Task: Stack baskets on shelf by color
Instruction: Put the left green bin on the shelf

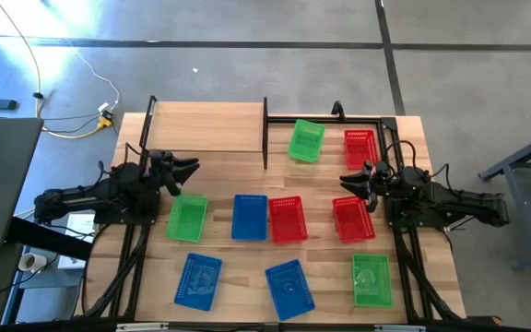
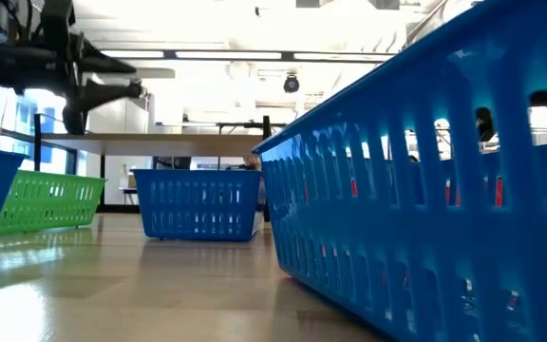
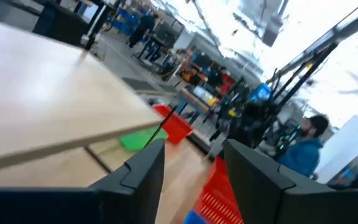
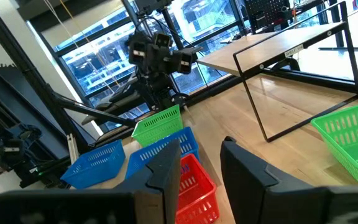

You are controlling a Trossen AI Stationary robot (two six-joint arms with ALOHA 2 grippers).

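Shelf [image 1: 206, 127] stands at the table's [image 1: 136, 286] far left, its board bare. Nine baskets lie apart on the table: green [image 1: 187, 218], blue [image 1: 250, 217] and red [image 1: 287, 219] mid-row; one green [image 1: 306, 140] just right of the shelf. Left pincer [image 1: 190, 168] hangs released above the shelf's near edge, holding nothing. Right pincer [image 1: 347, 182] waits parted and empty by the right red baskets [image 1: 352, 219]. A workshop hall lies beyond.

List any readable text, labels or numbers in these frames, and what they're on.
None readable. The baskets, the shelf and the table show no print. In the left wrist view, signs in the room behind are too blurred to read.
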